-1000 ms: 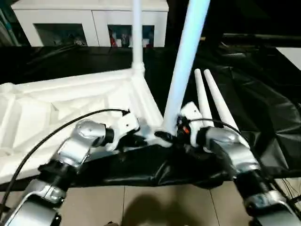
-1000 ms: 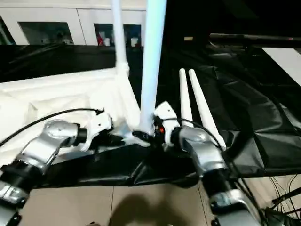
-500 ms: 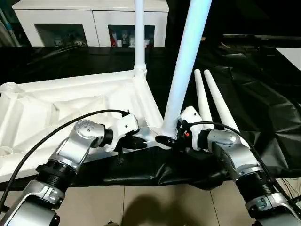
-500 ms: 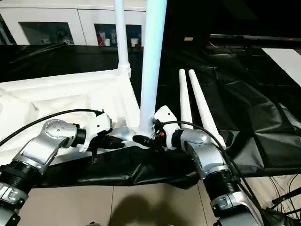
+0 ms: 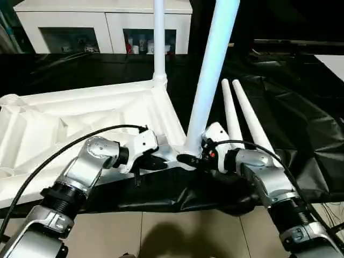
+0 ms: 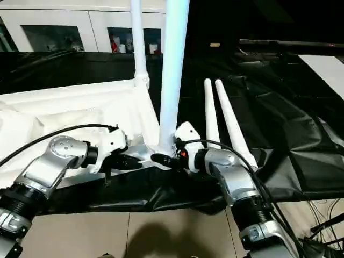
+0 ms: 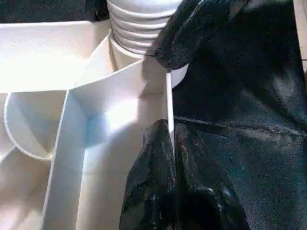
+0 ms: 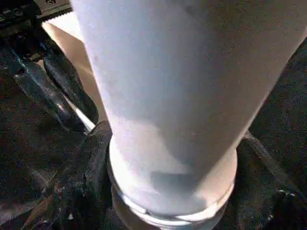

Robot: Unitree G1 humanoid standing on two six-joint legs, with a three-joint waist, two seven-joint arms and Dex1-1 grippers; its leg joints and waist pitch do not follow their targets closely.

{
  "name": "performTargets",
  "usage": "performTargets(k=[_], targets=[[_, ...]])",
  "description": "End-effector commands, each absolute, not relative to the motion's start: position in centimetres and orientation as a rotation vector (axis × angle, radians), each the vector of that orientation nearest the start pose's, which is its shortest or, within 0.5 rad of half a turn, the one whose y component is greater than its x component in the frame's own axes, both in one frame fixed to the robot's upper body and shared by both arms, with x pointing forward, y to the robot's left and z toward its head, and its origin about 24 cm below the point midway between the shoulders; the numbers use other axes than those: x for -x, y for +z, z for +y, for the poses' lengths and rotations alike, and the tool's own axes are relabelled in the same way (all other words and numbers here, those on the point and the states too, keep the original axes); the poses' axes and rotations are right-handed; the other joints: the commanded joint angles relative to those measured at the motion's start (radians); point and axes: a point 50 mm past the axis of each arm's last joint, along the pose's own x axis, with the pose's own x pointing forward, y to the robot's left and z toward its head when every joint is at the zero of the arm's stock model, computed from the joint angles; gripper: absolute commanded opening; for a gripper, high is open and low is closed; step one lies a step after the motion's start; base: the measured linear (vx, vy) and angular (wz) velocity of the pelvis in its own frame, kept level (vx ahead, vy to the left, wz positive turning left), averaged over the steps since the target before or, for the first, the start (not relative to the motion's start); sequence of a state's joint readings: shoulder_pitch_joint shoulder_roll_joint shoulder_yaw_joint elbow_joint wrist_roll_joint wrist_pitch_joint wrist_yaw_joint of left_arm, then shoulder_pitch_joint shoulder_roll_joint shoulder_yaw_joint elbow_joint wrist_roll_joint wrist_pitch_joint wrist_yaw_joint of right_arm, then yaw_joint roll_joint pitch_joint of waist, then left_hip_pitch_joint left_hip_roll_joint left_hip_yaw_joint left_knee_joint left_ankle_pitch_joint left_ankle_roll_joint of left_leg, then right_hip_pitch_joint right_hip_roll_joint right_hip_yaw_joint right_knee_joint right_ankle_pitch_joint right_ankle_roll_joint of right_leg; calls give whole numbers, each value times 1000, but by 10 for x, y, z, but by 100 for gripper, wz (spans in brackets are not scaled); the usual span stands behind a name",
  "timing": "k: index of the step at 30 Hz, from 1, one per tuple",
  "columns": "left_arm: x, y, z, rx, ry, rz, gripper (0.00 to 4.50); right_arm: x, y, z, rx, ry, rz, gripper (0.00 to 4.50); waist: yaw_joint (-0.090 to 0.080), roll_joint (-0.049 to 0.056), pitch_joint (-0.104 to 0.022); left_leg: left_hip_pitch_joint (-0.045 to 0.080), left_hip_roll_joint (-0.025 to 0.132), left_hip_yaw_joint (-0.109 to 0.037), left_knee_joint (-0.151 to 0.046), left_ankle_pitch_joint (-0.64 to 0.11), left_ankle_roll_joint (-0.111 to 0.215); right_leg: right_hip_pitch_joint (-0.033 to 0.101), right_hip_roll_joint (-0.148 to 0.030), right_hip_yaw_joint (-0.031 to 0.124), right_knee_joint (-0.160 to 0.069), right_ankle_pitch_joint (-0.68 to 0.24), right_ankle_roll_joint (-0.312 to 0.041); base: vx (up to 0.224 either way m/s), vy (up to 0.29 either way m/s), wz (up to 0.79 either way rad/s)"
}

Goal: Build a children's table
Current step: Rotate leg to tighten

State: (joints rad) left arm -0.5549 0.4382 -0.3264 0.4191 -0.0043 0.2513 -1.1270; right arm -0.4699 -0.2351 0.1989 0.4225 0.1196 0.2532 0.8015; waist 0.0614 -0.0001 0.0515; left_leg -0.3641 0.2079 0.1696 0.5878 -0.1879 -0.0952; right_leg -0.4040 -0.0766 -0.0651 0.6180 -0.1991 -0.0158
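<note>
So the left hand [image 5: 156,161] is pinched tight on the thin edge wall of the upside-down tabletop [image 5: 64,115], right by the near corner socket. The right hand [image 5: 189,159] wraps its fingers [image 8: 79,191] around the base of the near leg [image 5: 209,75] standing upright in that socket. A second leg [image 5: 159,37] stands at the far corner, around 12 o'clock. Two spare legs [image 5: 242,115] lie on the black-covered worktop [image 5: 301,107] at 2 o'clock. A white cabinet [image 5: 102,24] sits behind.

The tabletop [image 5: 80,115] lies upside down on the left, with one leg [image 5: 159,37] standing in its far corner and another leg [image 5: 210,75] standing in its near corner. Two more legs [image 5: 242,115] lie side by side just to the right. A cabinet [image 5: 102,24] stands behind.
</note>
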Motion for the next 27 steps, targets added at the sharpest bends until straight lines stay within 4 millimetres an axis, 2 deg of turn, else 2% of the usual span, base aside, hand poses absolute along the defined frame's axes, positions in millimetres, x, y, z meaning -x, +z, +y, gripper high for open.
performTargets(k=[1,2,3,4,5,6,7,13,15,17,21,22,24,25,27], targets=[[-316,63,132,-439,-1231,476,0,-319,43,-114,106,861,328,277,0,4,-65,6,15,4,-60,-82,58,63,-54,46,-50,45,-269,0,0,0],[-319,62,130,-434,-1202,478,0,-321,42,-113,95,827,331,277,1,4,-65,5,16,2,-61,-91,53,65,-55,45,-51,28,-265,0,0,0],[-329,58,125,-419,-1096,484,0,-326,36,-109,49,706,344,277,-2,5,-60,7,16,5,-64,-115,42,59,-53,46,-58,-15,-255,0,0,0],[-330,58,125,-417,-1087,485,0,-326,36,-109,45,696,345,277,-1,6,-60,13,15,4,-64,-144,20,57,-55,47,-63,-70,-248,0,0,0],[-333,56,121,-408,-1050,489,0,-329,34,-106,27,647,355,276,-2,3,-60,14,15,3,-65,-146,16,59,-56,48,-63,-75,-245,0,0,0],[-339,55,115,-391,-991,490,0,-332,31,-100,4,572,369,276,-2,4,-58,10,14,4,-66,-152,10,59,-55,49,-65,-88,-238,0,0,0],[-341,54,113,-382,-964,491,0,-333,30,-98,-7,541,376,276,-4,5,-57,12,13,3,-68,-167,0,57,-55,49,-68,-118,-228,0,0,0],[-355,50,90,-375,-806,493,0,-344,25,-73,-57,342,422,276,-4,3,-59,9,9,2,-67,-150,1,59,-56,49,-70,-112,-212,0,0,0],[-355,49,89,-383,-801,493,0,-345,25,-71,-62,328,425,276,-2,3,-60,10,9,2,-66,-148,7,58,-54,48,-70,-96,-211,0,0,0],[-356,50,86,-391,-825,483,0,-348,28,-63,-49,377,398,276,-3,3,-58,8,9,2,-68,-161,12,58,-54,47,-72,-103,-209,0,0,0],[-354,51,88,-401,-851,478,0,-348,33,-60,-93,433,369,276,-3,2,-57,7,10,2,-69,-167,26,60,-56,47,-72,-106,-209,0,0,0],[-354,51,92,-408,-864,478,0,-349,37,-61,-122,466,346,332,-3,3,-56,7,10,1,-69,-167,28,59,-56,47,-72,-107,-210,0,0,0],[-351,52,100,-419,-895,480,0,-350,46,-66,-134,527,298,352,-3,0,-57,3,11,1,-69,-160,42,63,-56,46,-69,-85,-215,0,0,0],[-350,52,102,-421,-903,481,0,-350,47,-67,-128,543,291,367,-10,1,-56,-4,12,-3,-72,-152,47,68,-56,44,-67,-80,-211,0,0,0],[-348,52,105,-435,-935,473,0,-349,49,-70,-94,582,282,382,-16,0,-58,-4,12,-4,-70,-129,50,66,-55,43,-65,-56,-218,0,0,0]])
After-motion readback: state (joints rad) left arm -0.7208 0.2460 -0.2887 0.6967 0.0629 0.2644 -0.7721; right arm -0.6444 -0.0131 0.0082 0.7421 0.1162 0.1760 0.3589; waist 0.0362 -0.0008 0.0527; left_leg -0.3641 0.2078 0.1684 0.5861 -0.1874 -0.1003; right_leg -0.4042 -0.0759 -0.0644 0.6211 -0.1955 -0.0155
